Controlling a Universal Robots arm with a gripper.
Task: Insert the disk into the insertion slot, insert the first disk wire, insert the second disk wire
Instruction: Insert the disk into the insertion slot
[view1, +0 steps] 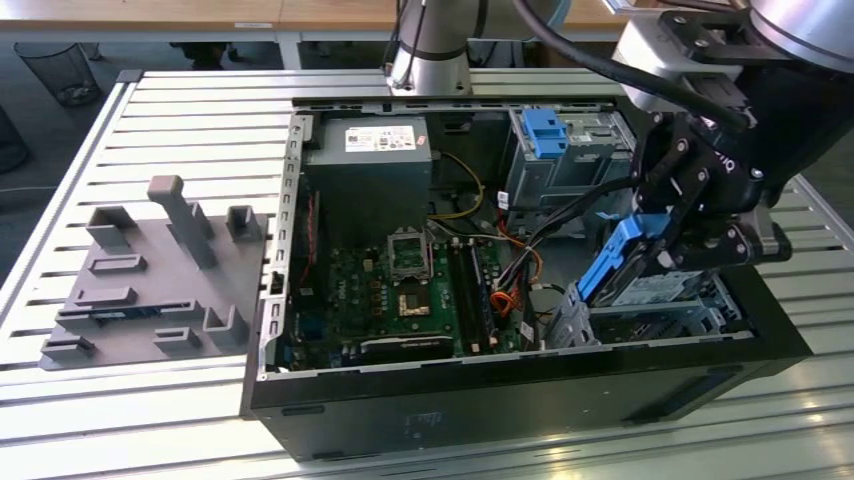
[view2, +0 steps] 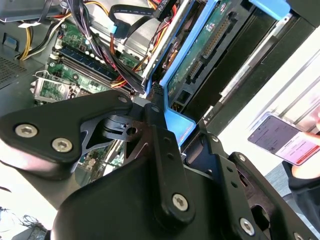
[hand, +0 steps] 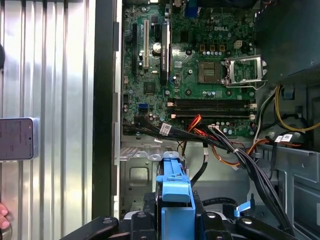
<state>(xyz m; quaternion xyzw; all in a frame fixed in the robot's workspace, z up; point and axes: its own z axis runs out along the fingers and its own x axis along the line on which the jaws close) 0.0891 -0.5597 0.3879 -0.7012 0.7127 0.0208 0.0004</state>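
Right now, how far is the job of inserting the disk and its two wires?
Nothing looks finished yet. In hand: the gripper is shut on the disk, holding it tilted over the insertion slot, not seated in it. Left: seating the disk and both connections; the cables lie loose beside the slot, none plugged into the disk.

The gripper (view2: 172, 117), black and close to the lens, clamps the disk (view2: 199, 56) by its blue carrier frame (view2: 176, 124), green circuit-board side showing; beyond lie the motherboard (view2: 62, 75) and a bundle of cables (view2: 97, 37); apart from these, a phone (view2: 281, 140) with a lit screen.
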